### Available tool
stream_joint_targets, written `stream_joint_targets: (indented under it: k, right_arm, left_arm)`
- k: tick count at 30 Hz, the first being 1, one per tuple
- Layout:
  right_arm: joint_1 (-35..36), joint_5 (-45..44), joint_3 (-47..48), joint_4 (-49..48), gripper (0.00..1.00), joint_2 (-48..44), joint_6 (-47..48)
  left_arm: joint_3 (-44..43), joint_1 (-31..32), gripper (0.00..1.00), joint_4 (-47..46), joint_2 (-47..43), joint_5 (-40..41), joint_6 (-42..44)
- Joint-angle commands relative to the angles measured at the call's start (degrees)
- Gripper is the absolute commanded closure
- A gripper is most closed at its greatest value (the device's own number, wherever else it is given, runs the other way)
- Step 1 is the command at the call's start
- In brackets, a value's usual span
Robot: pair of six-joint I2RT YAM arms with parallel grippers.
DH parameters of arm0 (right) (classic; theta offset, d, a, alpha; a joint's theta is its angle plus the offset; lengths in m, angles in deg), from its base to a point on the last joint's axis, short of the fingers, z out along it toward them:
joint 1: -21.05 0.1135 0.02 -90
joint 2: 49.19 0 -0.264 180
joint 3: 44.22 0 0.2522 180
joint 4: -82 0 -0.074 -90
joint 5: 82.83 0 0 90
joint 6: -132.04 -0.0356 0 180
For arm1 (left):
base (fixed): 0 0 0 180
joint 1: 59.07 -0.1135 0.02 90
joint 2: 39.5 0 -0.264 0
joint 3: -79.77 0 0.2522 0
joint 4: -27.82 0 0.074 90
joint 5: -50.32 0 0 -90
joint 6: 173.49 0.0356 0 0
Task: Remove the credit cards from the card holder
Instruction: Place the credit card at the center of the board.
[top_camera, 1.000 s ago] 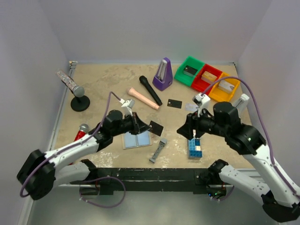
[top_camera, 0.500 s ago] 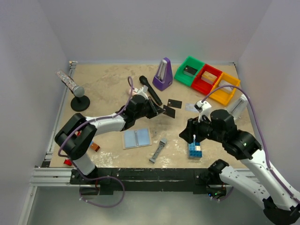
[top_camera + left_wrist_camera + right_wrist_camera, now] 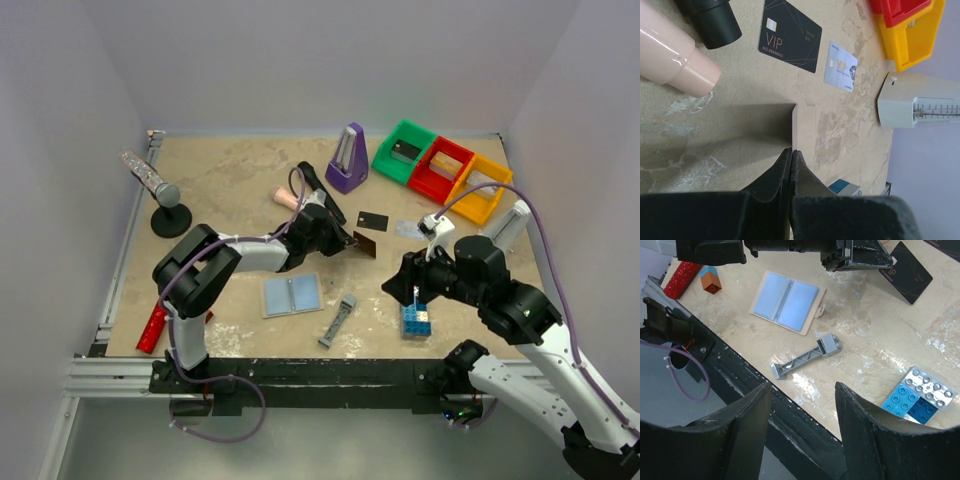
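Observation:
The card holder [image 3: 292, 295] lies open and flat on the table, and both light-blue panels [image 3: 787, 302] show bare. My left gripper [image 3: 350, 240] is shut on a dark credit card [image 3: 365, 245] just above the table, right of the holder. That card's black VIP face [image 3: 910, 272] shows in the right wrist view. In the left wrist view the pinched card [image 3: 765, 125] runs out from the left gripper [image 3: 791, 150]. Another black card [image 3: 790, 35] and a greyish card [image 3: 841, 66] lie flat beyond it. My right gripper [image 3: 802, 390] hangs open and empty near the front edge.
A grey bar [image 3: 338, 320] and a blue-and-white brick stack [image 3: 417, 318] lie near the front. A pink cylinder [image 3: 675, 55], a black microphone [image 3: 315, 185], a purple metronome [image 3: 347, 160] and green, red and yellow bins [image 3: 440, 165] stand behind. A stand microphone [image 3: 165, 195] is far left.
My left gripper has swung from over the card holder toward the far right, carrying the dark card to near the cards on the table. The right arm has barely moved.

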Motion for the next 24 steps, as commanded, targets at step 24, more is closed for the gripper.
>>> stream_joint_targets:
  k: [24]
  right_arm:
    - [0.1, 0.2, -2.1, -3.0, 0.42, 0.7, -0.6]
  left_arm:
    - [-8.3, 0.8, 0.86, 5.3, 6.1, 1.8, -0.7]
